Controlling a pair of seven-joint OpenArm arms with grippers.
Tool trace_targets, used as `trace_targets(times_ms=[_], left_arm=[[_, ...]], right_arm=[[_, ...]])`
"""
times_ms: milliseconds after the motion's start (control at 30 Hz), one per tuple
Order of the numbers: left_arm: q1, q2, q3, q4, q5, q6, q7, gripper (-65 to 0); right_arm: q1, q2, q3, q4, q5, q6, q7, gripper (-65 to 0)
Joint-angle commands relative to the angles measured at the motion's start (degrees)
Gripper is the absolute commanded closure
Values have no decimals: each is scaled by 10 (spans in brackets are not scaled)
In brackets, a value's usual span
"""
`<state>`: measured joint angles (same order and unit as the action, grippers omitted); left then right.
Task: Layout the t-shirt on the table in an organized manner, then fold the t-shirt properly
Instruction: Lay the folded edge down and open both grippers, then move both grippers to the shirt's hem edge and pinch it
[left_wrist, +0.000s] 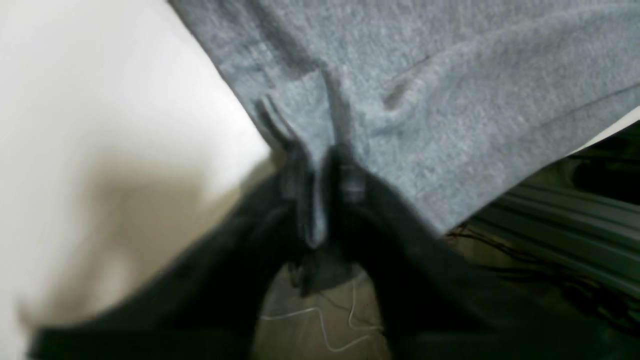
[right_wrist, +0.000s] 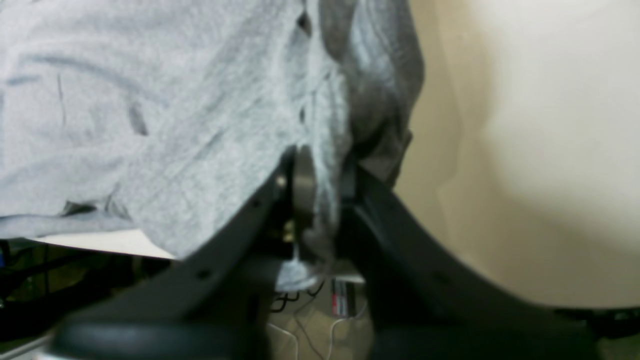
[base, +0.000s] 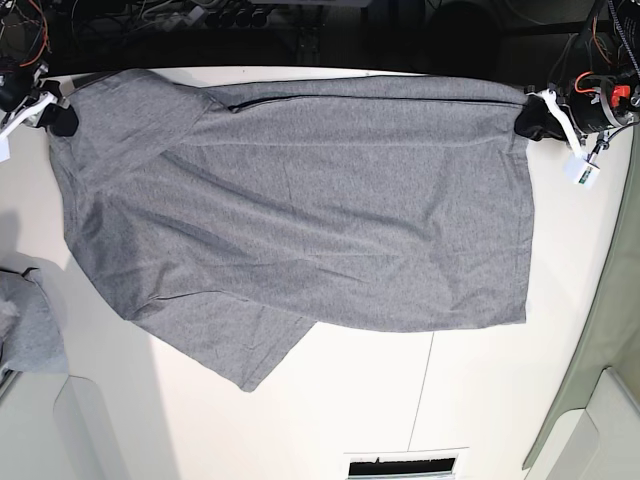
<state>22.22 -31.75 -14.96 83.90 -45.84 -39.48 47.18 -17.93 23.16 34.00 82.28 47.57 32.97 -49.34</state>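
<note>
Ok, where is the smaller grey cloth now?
In the base view, the smaller grey cloth lies at the left edge, below the t-shirt's left side, not touching it.

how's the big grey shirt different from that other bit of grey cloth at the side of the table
The t-shirt is far larger in view than the grey cloth. The t-shirt shows whole or nearly so, while the cloth is cut off by the picture's edge. Both grippers are at the t-shirt; neither is at the cloth. Both are grey fabric lying on the table.
</note>
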Motion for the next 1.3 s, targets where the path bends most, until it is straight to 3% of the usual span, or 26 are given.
trace_targets(times_ms=[0,67,133,233,400,567,633,733,800,900,1067,1267], left_arm=[[-1,-12,-5,8,-18,-5,-2,-220],[-2,-12,-5,11,-41,-5,6,-255],[-2,-12,-5,28,-50,-5,7,-255],[-4,-12,-5,71,-49,-5,7,-255],[-32,-13,-5,110,-49,-5,-6,-255],[-75,-13,-5,109,-30,-5,-13,-255],[-91,-14,-4,102,-22,-5,-18,-255],[-117,-18,2,67,-17,-2,-26,-269],[-132,-18,10,31,-16,-2,-33,-312],[-161,-17,31,-29,-7,-2,-38,-338],[-229,-17,54,-121,32,20,-72,-338],[-333,-12,54,-244,73,45,-114,-338]], right_arm=[[1,13,5,9,8,2,9,-126],[2,13,7,9,2,2,20,-254],[2,13,16,9,-5,2,54,-307],[15,13,41,9,-7,0,102,-306],[97,16,55,8,-32,-17,104,-306],[195,16,3,-2,-91,-22,121,-306],[239,16,-36,-20,-129,-46,139,-306],[314,16,-107,-79,-210,-84,172,-306],[364,16,-150,-142,-259,-107,197,-306],[433,16,-194,-257,-298,-125,234,-306],[501,16,-221,-418,-307,-135,263,-305],[470,16,-221,-449,-307,-127,259,-304]])
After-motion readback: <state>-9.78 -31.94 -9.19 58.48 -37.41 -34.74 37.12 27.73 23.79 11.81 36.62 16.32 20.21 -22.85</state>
